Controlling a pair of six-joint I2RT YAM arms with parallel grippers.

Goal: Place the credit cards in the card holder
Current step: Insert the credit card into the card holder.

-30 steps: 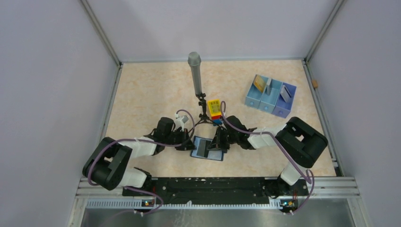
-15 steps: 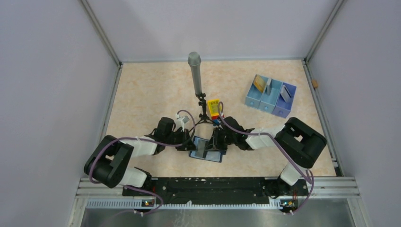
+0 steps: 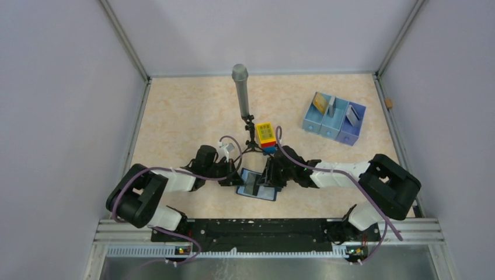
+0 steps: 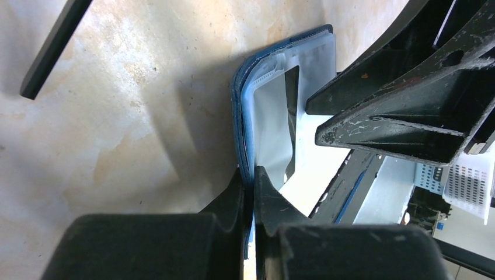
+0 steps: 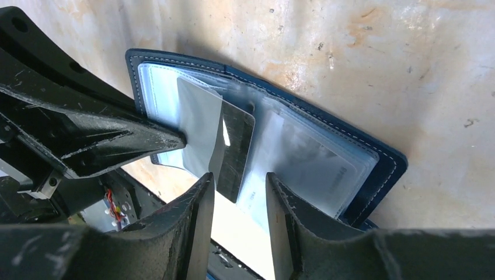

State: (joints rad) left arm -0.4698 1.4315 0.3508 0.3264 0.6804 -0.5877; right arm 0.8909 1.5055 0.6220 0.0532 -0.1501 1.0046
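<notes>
The card holder (image 3: 257,185), a navy wallet, lies open on the table between both arms. One flap stands on edge in the left wrist view, and my left gripper (image 4: 252,175) is shut on that card holder (image 4: 268,116) flap. A grey-and-dark credit card (image 5: 230,146) sits partway in a clear slot of the card holder (image 5: 350,175). My right gripper (image 5: 239,184) is open, its jaws standing on either side of the card's lower corner. Further credit cards (image 3: 320,103) stand in the blue tray.
A pale blue three-compartment tray (image 3: 327,128) is at the back right. A yellow-topped toy brick block (image 3: 266,136) and a grey cylinder (image 3: 240,87) on a small tripod stand just behind the wallet. The left gripper's fingers (image 5: 87,140) crowd the wallet's left side.
My right gripper has opened and let go of the card, which stays in the slot. The right arm's elbow has swung out to the right. The left gripper still pinches the wallet.
</notes>
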